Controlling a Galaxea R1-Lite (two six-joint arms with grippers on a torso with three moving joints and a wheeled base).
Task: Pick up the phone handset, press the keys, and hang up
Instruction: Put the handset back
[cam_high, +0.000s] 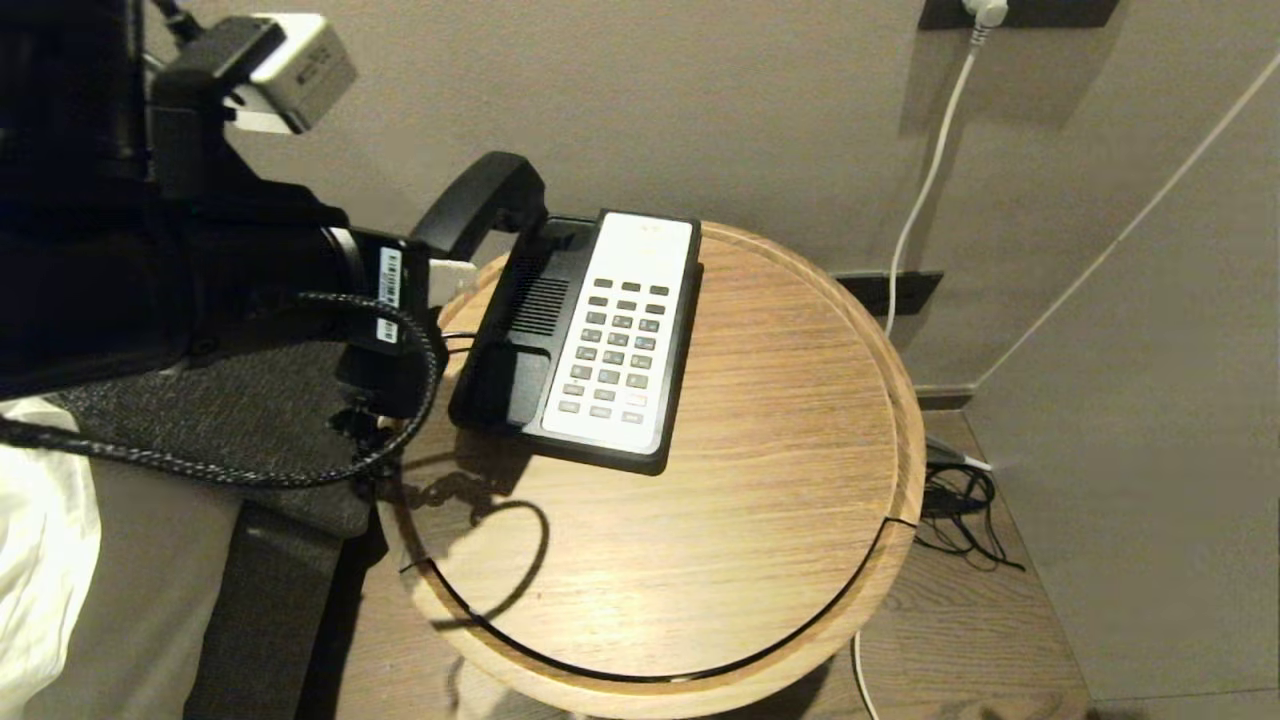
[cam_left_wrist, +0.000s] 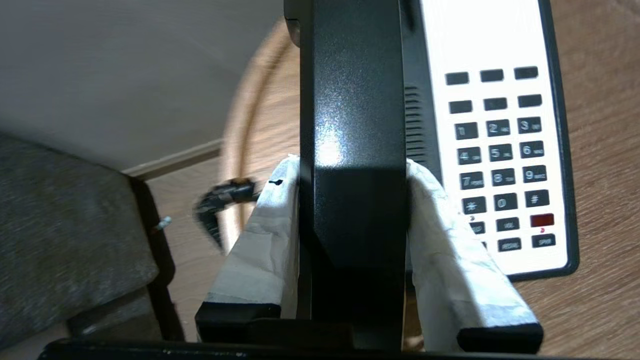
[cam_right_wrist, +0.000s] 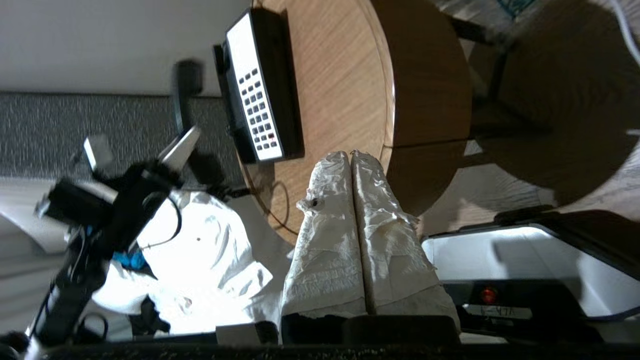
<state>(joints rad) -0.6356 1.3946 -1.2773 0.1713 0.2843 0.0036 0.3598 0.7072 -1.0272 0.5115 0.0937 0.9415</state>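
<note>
My left gripper (cam_left_wrist: 350, 167) is shut on the phone handset (cam_left_wrist: 355, 125), its white-wrapped fingers (cam_left_wrist: 272, 200) pressed on both sides of the bar. In the head view the black handset (cam_high: 480, 200) is held up above the table's left edge, beside the empty cradle of the phone base (cam_high: 520, 330). The keys (cam_high: 615, 345) lie in rows on the white faceplate and show in the left wrist view (cam_left_wrist: 500, 160), one red-orange. The coiled cord (cam_left_wrist: 220, 200) hangs blurred below the handset. My right gripper (cam_right_wrist: 351, 155) is shut and empty, held back above the table's near edge.
The phone stands on a round wooden side table (cam_high: 760, 480) with a raised rim. A grey upholstered bed edge (cam_high: 230, 420) and white bedding (cam_high: 40, 560) lie left. A white cable (cam_high: 930, 170) runs down the wall; black cables (cam_high: 960, 510) lie on the floor right.
</note>
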